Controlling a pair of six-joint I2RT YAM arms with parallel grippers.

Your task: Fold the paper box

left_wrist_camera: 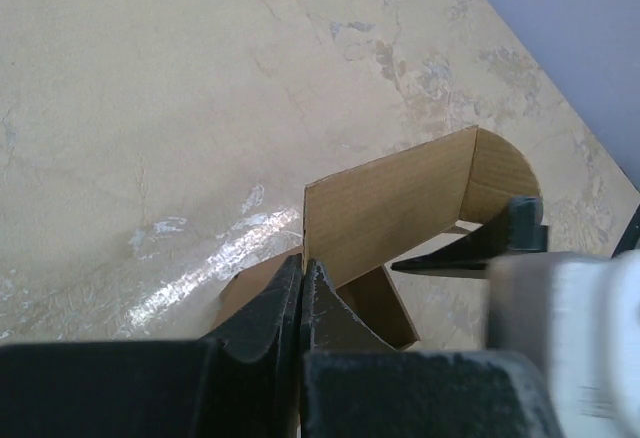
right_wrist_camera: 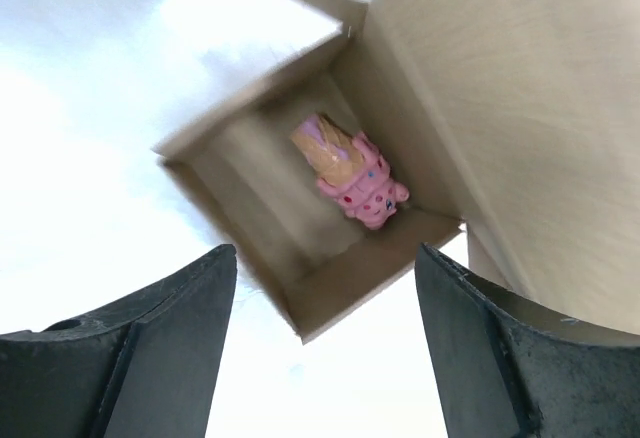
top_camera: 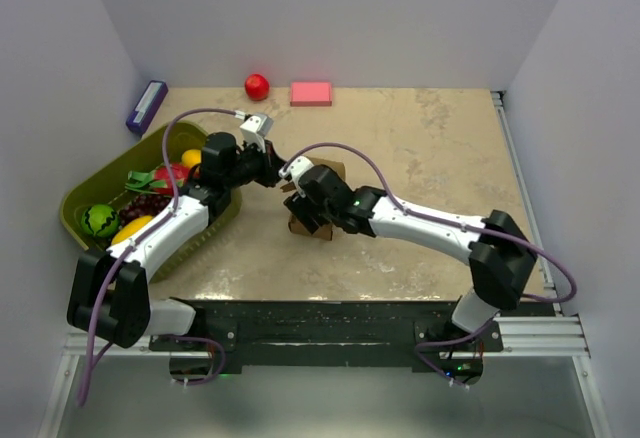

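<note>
Near edge: both arms reach in to mid-table [top_camera: 430, 148]. Left gripper [left_wrist_camera: 303, 280] has its fingers pressed together, and the upright edge of a box [left_wrist_camera: 385, 208] wall looks nipped between them. Right gripper [right_wrist_camera: 325, 258] hangs over the box's open top with its jaws spread wide, gripping nothing; one flap stands up on its right. A pink toy [right_wrist_camera: 352, 173] lies on the box floor. The box stands mid-table, near the basket [top_camera: 70, 206] on its left. Room to move lies right of the box and beyond it. Along the far wall sit a purple box [top_camera: 146, 106], a red ball [top_camera: 257, 86] and a pink block [top_camera: 311, 93], well apart from the arms.
</note>
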